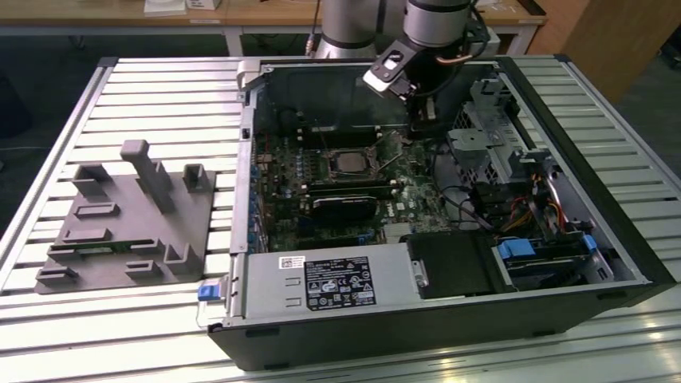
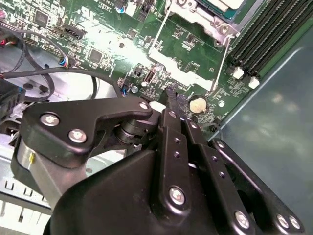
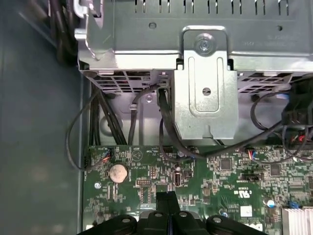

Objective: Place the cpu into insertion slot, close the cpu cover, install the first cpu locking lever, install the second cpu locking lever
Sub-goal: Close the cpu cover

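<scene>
Claw (image 2: 171, 93) pinched shut, nothing held, tips over mobo (image 3: 220, 171); cpu (image 1: 346, 162) close by, not touching.

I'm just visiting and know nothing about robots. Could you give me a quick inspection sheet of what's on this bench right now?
Surface: slatted metal table carrying an open computer case.
Job's things: cpu sits in its socket on the motherboard. The cpu cover appears to lie flat around it. Locking levers: latched or not, cannot tell.
Clutter: grey fixture block on the table, at the exterior view's left of the case.
Grippers: gripper shut, holding nothing, over the motherboard near a coin battery.
Cables: black cables run from the metal drive cage to the board.
Surroundings: wooden desks behind the table.
</scene>
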Robot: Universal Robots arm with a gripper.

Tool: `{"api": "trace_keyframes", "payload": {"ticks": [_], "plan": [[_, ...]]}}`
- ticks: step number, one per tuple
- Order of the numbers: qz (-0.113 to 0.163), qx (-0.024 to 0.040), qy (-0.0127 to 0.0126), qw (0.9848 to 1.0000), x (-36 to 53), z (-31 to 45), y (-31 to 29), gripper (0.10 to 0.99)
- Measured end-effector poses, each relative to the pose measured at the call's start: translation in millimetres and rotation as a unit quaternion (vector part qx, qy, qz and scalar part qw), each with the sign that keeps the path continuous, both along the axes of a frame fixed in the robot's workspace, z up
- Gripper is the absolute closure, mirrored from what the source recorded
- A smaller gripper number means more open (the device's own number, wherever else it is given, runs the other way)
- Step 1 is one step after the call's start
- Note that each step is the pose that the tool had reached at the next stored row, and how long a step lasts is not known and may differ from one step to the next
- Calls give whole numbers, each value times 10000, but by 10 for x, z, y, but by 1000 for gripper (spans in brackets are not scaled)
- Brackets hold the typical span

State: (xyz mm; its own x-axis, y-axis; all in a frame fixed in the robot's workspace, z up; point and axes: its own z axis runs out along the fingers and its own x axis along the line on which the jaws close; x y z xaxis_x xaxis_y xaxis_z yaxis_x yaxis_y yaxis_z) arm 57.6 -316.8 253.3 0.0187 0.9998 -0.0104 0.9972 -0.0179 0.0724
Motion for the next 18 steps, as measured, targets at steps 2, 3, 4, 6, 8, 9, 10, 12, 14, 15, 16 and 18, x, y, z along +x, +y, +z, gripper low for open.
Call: {"api": "trace_keyframes", "payload": {"ticks": [2,3,4,6,8,9,10,12,14,15,16,18], "plan": [[0,0,12,10000,11,-36,0,980],[0,0,20,10000,15,-54,0,980],[0,0,28,10000,19,-73,0,980],[0,0,49,10000,25,-109,0,980],[0,0,74,10000,30,-146,0,980],[-1,0,102,9999,31,-183,0,980],[-1,-1,103,9999,32,-183,0,980],[-1,0,104,9999,32,-183,0,980],[1,1,187,9998,36,-186,0,980],[0,1,277,9996,40,-188,0,980],[0,1,367,9993,45,-189,0,980],[0,1,501,9987,52,-191,0,980]]}}
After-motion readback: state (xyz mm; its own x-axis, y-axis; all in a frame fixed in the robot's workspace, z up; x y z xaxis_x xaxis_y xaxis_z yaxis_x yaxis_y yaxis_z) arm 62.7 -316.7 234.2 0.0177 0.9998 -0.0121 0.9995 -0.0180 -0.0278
